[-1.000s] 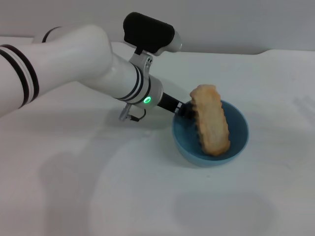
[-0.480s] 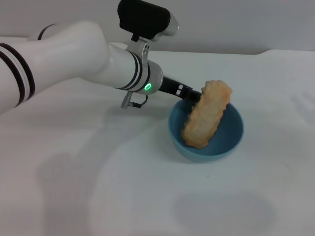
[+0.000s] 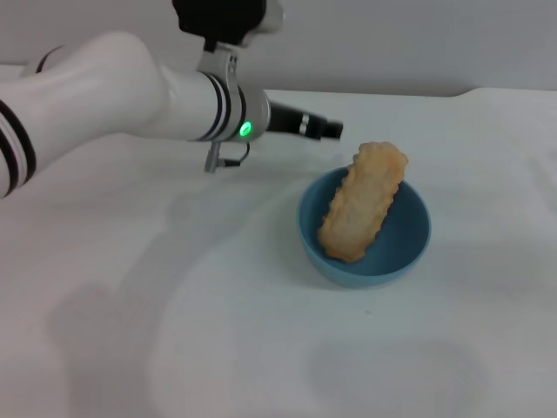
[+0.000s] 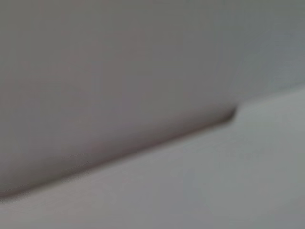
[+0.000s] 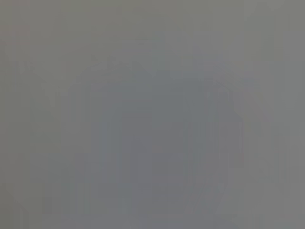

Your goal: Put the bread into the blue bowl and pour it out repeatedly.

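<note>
Bread [image 3: 363,203] leans tilted in my blue bowl [image 3: 409,252], one end over the rim. Left gripper [image 3: 329,129] hovers apart behind it; I cannot tell its opening.

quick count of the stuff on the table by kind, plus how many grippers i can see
bread: 1, leaning in the bowl with one end over the rim
blue bowl: 1
left gripper: 1, in the air beyond the bowl, holding nothing
right gripper: 0 in view
total: 3
</note>
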You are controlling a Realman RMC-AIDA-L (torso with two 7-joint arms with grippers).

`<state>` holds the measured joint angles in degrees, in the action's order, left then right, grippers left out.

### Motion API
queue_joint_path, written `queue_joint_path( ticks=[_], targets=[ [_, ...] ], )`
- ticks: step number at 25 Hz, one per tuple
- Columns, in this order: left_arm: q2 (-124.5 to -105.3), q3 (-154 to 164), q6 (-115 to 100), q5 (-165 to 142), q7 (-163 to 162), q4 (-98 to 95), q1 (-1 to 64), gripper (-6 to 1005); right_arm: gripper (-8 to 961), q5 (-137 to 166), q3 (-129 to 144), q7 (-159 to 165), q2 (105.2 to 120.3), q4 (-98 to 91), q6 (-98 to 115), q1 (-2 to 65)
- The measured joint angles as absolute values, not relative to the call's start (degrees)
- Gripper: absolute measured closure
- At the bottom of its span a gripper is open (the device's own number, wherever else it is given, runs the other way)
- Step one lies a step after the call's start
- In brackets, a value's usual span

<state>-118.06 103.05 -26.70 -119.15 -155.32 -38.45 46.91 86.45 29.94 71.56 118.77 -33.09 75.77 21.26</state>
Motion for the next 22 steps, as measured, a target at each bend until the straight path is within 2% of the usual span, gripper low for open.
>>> queue_joint_path(
  ticks=[4,15,22],
  targets=[
    [-117.96,103.0,-21.3,-119.2,-154.6,-39.8,45.4,231,514,73.6,29.9,57.8,118.69,-25.3,76.2,21.0],
    [-118.44,108.3,-2.3,-118.9,-154.8,-42.1,39.2,231,514,64.1,29.8,32.3,118.86,-13.2,77.4,21.6],
    [-118.7,116.2,11.0,-118.5,-156.6,-42.3,34.3,205,514,57.1,29.4,29.5,118.83,-7.4,76.0,20.8]
  ],
)
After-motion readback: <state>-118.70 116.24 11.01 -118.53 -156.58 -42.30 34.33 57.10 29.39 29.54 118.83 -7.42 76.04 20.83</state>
